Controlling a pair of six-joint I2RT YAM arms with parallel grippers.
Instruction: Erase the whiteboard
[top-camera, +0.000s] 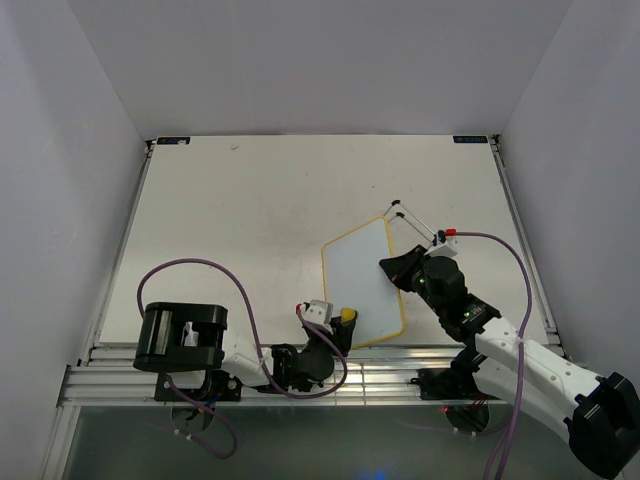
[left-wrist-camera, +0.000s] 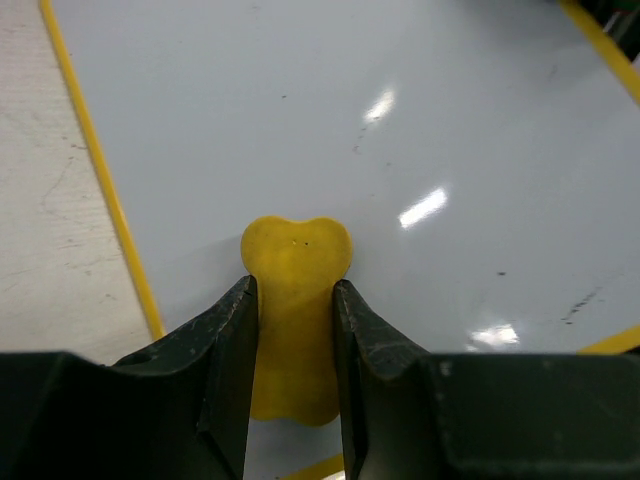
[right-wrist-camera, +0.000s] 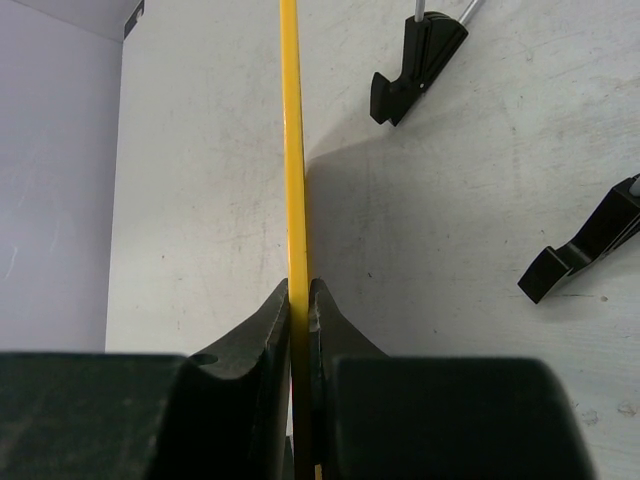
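Observation:
The whiteboard (top-camera: 362, 278) stands tilted on the table, white with a thin yellow frame, its face free of writing apart from faint specks. My left gripper (top-camera: 340, 325) is shut on the yellow peanut-shaped eraser (top-camera: 347, 316) at the board's near left corner. In the left wrist view the eraser (left-wrist-camera: 296, 262) is held at the board's face (left-wrist-camera: 400, 130) between my fingers (left-wrist-camera: 230, 340). My right gripper (top-camera: 397, 270) is shut on the board's right edge; in the right wrist view the yellow frame (right-wrist-camera: 293, 160) runs edge-on between the jaws. The board's two black feet (right-wrist-camera: 412, 62) stick out behind.
The table's metal rail (top-camera: 300, 372) runs along the near edge by the arm bases. Grey walls enclose the left, far and right sides. Purple cables (top-camera: 200, 270) loop over the table near the left arm.

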